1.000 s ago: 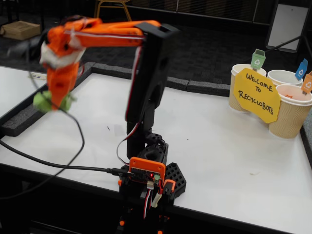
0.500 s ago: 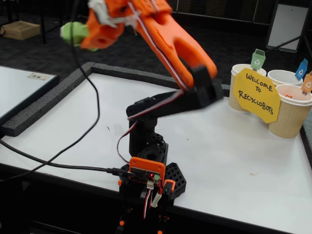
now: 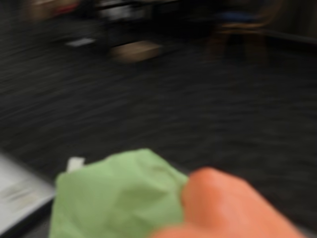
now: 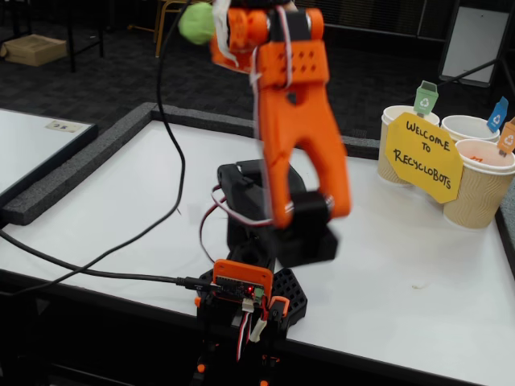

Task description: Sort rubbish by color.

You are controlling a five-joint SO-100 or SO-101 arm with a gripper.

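My orange gripper (image 4: 208,24) is raised high above the table, at the top of the fixed view, and is shut on the light green crumpled paper wad (image 4: 195,22). In the blurred wrist view the green wad (image 3: 119,198) fills the bottom, pressed against an orange finger (image 3: 223,208), with dark carpet beyond. No wad lies on the white table (image 4: 121,209). The light blue wad is out of view. A trace of orange shows inside the cup with the orange flag (image 4: 483,189); I cannot tell if it is the orange wad.
Three beige paper cups stand at the table's right edge behind the yellow sign (image 4: 422,157), with a green flag (image 4: 425,96), a blue flag (image 4: 497,114) and an orange flag. The arm's base (image 4: 265,233) and a black cable (image 4: 96,257) occupy the table's middle and left.
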